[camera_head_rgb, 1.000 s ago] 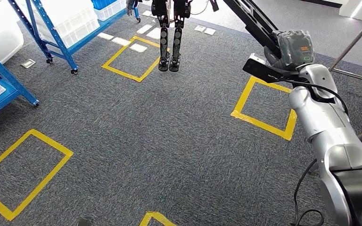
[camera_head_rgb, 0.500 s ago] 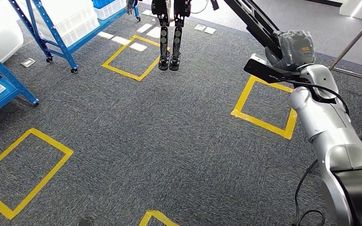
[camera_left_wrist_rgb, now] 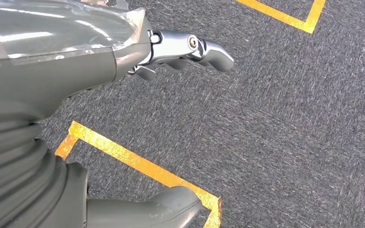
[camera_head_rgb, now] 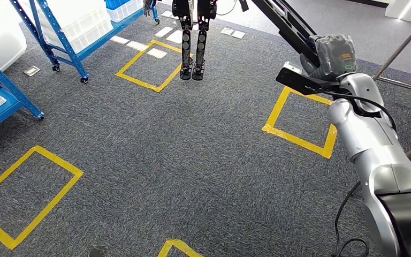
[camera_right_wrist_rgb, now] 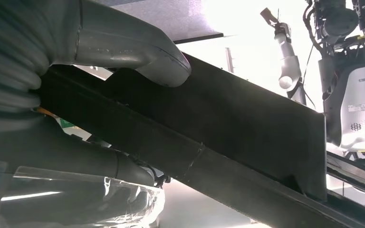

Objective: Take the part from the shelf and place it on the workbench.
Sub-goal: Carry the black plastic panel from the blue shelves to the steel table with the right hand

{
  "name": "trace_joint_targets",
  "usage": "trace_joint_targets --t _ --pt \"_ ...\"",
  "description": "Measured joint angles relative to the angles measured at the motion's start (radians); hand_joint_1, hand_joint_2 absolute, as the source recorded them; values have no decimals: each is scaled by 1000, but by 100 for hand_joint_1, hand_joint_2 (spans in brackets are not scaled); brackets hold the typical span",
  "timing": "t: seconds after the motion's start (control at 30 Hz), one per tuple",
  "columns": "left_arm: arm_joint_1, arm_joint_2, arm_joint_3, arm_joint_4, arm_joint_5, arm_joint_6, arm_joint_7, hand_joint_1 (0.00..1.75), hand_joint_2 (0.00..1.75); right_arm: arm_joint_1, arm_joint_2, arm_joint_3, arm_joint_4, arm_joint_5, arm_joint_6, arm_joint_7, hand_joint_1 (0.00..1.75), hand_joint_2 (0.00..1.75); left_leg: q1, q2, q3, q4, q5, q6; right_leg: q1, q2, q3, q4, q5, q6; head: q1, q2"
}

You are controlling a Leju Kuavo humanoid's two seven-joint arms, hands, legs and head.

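Your right hand [camera_head_rgb: 321, 56] is gripping the long black angled part [camera_right_wrist_rgb: 228, 142]; keep it clamped and level while you are carrying. Left hand [camera_left_wrist_rgb: 100, 61] is hanging empty, fingers apart.

Dark grey carpet [camera_head_rgb: 192, 160] — yellow tape squares [camera_head_rgb: 24, 195], blue shelving [camera_head_rgb: 59, 37] at left.
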Motion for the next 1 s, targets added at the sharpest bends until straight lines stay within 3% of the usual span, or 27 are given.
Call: trace_joint_targets --t 1.0 --pt "-1 0 0 0 -3 4 8 0 175 0 0 3 1 6 -9 0 169 175 0 0 0 0 0 0 0 0 0 0 0 0 0 0"
